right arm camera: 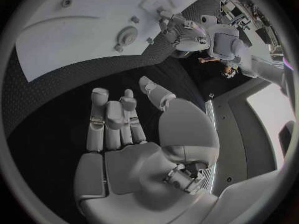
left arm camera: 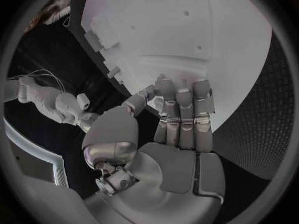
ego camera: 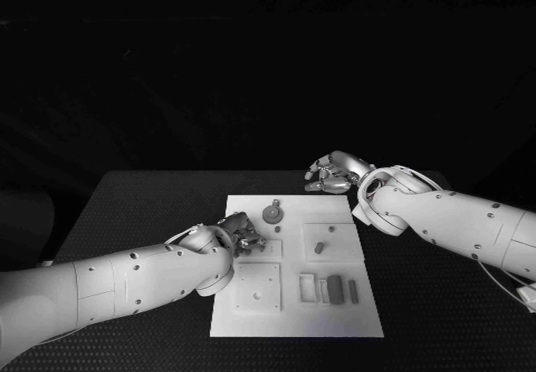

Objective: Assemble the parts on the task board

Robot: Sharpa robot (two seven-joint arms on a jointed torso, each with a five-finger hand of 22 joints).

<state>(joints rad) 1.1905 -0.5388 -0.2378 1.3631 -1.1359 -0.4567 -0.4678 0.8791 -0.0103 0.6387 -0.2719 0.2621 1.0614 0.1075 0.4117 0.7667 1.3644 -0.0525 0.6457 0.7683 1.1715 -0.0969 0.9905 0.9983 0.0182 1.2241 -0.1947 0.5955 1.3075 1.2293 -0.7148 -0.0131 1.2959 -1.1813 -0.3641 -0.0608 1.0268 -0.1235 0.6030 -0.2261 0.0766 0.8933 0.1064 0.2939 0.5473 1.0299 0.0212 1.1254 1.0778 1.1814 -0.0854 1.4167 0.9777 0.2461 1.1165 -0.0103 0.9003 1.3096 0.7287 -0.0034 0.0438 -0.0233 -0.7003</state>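
Left silver hand (ego camera: 242, 234) hovering over the flat white task board (ego camera: 346, 310), fingers curled and holding a small part, right silver hand (ego camera: 335, 173) waiting beyond the board's far edge, fingers apart, holding nothing

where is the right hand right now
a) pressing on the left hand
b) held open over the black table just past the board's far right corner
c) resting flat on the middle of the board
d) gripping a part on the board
b: in the head view the right hand hangs empty with fingers apart over the black table, beyond the far right corner of the task board, touching no part.
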